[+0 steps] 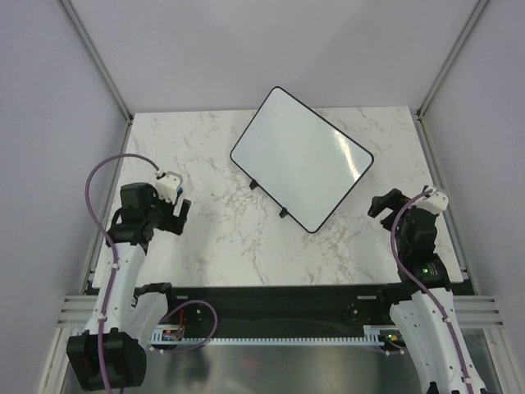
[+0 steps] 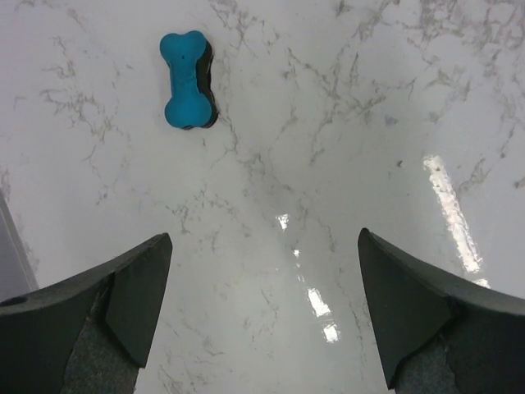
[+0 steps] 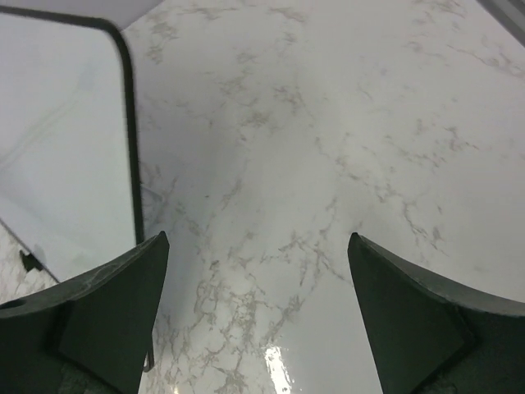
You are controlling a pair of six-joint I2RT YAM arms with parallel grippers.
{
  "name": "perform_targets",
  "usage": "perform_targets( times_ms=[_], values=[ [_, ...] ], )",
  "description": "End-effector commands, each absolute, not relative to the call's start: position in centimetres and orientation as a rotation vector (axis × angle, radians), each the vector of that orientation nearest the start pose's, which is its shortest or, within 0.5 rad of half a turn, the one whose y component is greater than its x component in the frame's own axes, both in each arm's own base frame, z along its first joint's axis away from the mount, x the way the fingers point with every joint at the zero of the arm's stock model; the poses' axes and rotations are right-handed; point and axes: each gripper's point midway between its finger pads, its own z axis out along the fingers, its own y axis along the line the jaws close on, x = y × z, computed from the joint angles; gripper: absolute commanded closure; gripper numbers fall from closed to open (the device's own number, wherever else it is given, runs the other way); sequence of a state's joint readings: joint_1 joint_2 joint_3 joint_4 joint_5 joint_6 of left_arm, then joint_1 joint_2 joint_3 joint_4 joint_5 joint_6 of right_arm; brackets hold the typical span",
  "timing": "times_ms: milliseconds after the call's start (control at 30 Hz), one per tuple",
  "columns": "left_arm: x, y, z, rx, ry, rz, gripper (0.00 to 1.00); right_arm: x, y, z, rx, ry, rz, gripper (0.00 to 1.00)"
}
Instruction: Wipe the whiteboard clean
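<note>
The whiteboard (image 1: 302, 156) lies tilted at the table's back middle, glossy white in a thin black frame, with no marks showing. One rounded corner of the whiteboard (image 3: 66, 148) fills the left of the right wrist view. My right gripper (image 3: 258, 242) is open over bare marble just right of that corner, nothing between its fingers; in the top view the right gripper (image 1: 382, 203) sits off the board's right corner. My left gripper (image 2: 264, 246) is open and empty over marble, with a blue bone-shaped eraser (image 2: 187, 80) lying ahead to its left. In the top view the left gripper (image 1: 175, 215) is at the table's left.
The marble table (image 1: 230, 238) is bounded by grey walls and metal frame posts (image 1: 98, 61). Two small black feet (image 1: 283, 212) stick out from the board's near edge. Only a bit of the eraser shows in the top view, beside the left gripper.
</note>
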State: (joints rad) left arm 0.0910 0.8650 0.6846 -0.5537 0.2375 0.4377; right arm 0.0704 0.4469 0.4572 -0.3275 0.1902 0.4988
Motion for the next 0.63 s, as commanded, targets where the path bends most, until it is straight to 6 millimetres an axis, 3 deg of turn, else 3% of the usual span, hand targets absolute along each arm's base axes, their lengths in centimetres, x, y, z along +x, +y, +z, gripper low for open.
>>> perform_targets(
  times_ms=[0, 167, 367, 600],
  values=[
    [23.6, 3.5, 11.9, 0.402, 2.316, 0.228, 0.01, 23.6, -3.9, 16.2, 0.835, 1.77, 0.01, 0.02],
    [21.8, 3.2, 9.9, 0.354, 2.36, 0.199, 0.01, 23.8, -4.8, 14.1, 0.932, 1.839, -0.082, 0.02],
    [21.1, 3.1, 8.6, 0.36, 2.388, 0.191, 0.01, 24.5, -4.3, 11.8, 0.878, 1.977, -0.132, 0.02],
    [20.8, 3.1, 7.9, 0.362, 2.407, 0.187, 0.01, 24.8, -4.2, 11.7, 0.85, 1.922, -0.099, 0.02]
  ],
)
